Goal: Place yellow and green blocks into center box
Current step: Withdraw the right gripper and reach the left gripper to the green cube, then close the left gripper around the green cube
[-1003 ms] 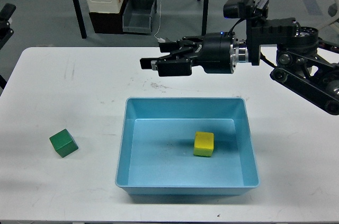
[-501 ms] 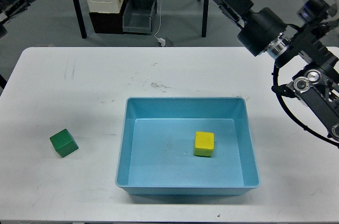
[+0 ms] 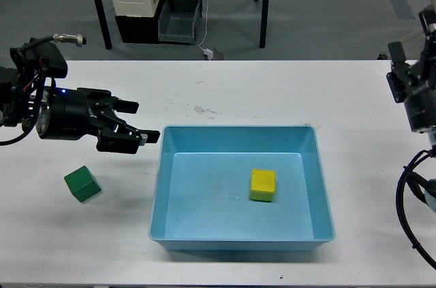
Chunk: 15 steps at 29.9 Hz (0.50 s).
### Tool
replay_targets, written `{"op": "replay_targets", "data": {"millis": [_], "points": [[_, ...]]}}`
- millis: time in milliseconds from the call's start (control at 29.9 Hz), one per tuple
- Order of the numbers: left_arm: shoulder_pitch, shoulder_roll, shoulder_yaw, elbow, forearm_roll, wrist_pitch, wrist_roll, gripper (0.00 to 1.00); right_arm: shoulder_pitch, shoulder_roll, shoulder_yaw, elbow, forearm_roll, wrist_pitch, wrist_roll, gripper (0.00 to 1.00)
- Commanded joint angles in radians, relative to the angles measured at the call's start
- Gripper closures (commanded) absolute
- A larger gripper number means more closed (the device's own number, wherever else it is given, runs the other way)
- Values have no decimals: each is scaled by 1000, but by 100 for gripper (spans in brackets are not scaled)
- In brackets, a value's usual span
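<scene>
While the left tool (image 3: 136, 124) hangs open, the green block (image 3: 82, 184) lies below-left.

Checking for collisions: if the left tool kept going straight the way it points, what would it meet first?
Probably the left wall of the blue box: the open left tool points right toward it, though its height is unclear.

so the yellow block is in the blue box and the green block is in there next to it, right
Not quite. The yellow block is in the blue box, but the green block sits outside it on the white table, to the box's left. The head view shows it.
</scene>
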Motion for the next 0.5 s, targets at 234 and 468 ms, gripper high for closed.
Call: {"op": "replay_targets", "data": {"millis": [234,468], "points": [[-27,-2,183,111,255,-2,0,0,-127,-22,70,19,164,2,3,0],[-6,15,216,136,256,-2,0,0,-138,-20,70,18,164,-4,9,0]]}}
